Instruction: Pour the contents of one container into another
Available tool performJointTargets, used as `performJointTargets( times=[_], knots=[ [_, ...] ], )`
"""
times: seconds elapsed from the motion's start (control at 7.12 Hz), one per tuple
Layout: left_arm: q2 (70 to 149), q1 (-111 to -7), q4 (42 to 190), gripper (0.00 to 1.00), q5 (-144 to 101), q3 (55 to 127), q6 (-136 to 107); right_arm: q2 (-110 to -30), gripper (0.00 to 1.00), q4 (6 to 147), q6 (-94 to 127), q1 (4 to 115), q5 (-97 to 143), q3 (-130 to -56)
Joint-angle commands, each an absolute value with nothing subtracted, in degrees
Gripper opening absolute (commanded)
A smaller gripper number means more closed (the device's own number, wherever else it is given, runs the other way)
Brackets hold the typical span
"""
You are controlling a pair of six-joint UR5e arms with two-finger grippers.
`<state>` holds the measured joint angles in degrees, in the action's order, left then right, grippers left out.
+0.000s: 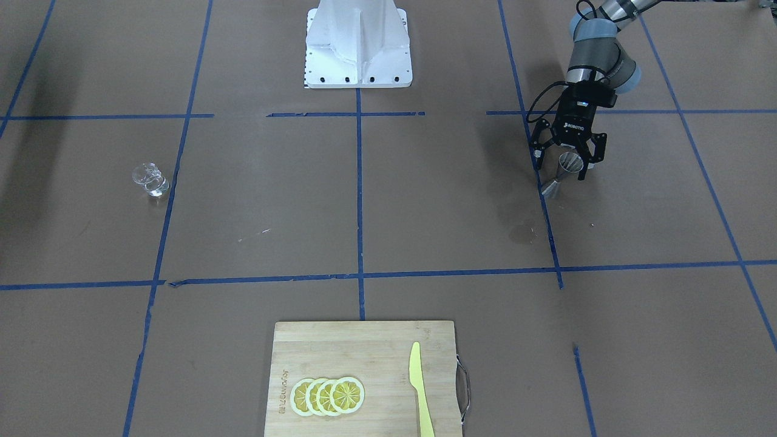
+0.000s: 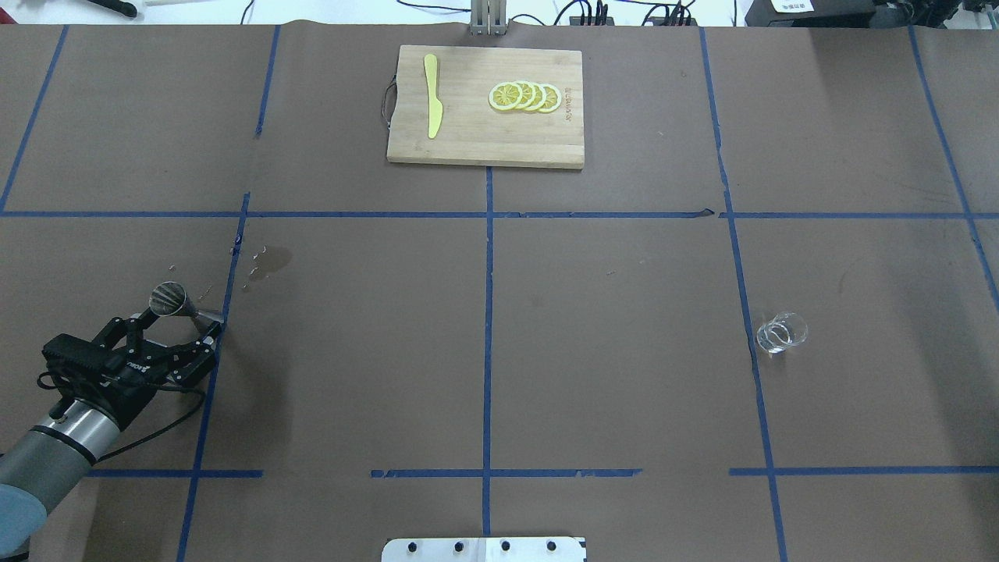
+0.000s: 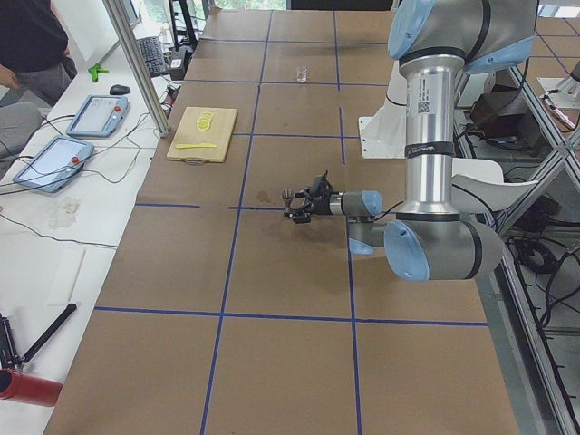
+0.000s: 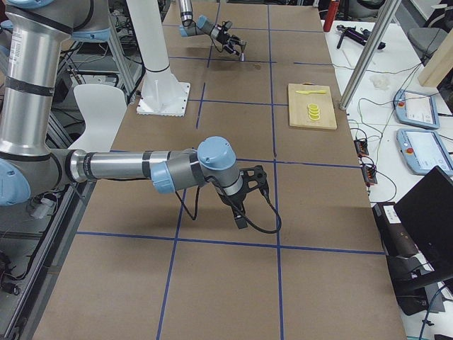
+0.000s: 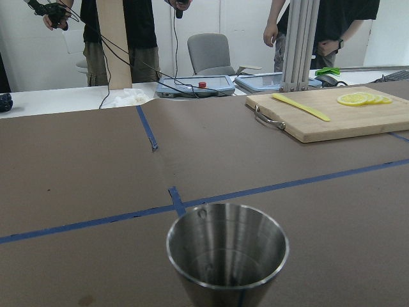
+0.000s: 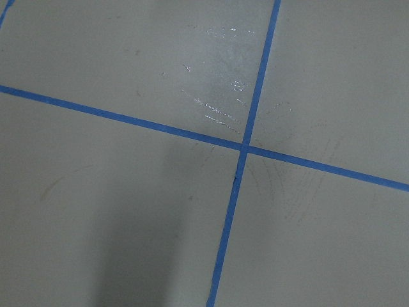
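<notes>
The jigger (image 1: 562, 175) looks light, stiff and slippery; take its narrow waist. The left pincer (image 1: 561, 170) straddles it wide open, gripping nothing; right pincer (image 4: 245, 207): cannot tell.

Jigger (image 5: 227, 256) base cut off; right gripper (image 4: 241, 216) state unclear.

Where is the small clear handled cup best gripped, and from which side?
Grip the small clear cup across its round wall, coming in level from the robot's side, I would say: it stands upright and alone on the brown table. Its handle is too faint to place.
</notes>
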<state>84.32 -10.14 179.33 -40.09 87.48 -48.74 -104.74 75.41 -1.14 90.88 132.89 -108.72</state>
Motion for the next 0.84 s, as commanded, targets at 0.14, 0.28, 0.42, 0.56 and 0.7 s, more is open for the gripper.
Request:
performJointTargets(
  times=[0.14,0.28,0.42,0.56,0.7],
  knots=[
    [84.90,-10.11,179.30,0.98,-40.34,87.01,-48.60,-104.59,1.00,75.41,-1.14,90.88,132.89,-108.72],
    [84.99,-10.11,179.38,0.94,-40.43,87.19,-48.60,-104.59,1.00,75.41,-1.14,90.88,132.89,-108.72],
    [85.08,-10.11,179.38,0.84,-41.56,87.19,-48.60,-104.50,1.00,75.41,-1.14,90.88,132.89,-108.72],
    [84.90,-10.19,179.38,0.71,-42.09,87.27,-48.60,-104.50,1.00,75.41,-1.14,90.88,132.89,-108.72],
    [84.90,-10.46,179.47,0.63,-42.19,87.28,-48.60,-104.50,1.00,75.41,-1.14,90.97,132.89,-108.72]
  ],
)
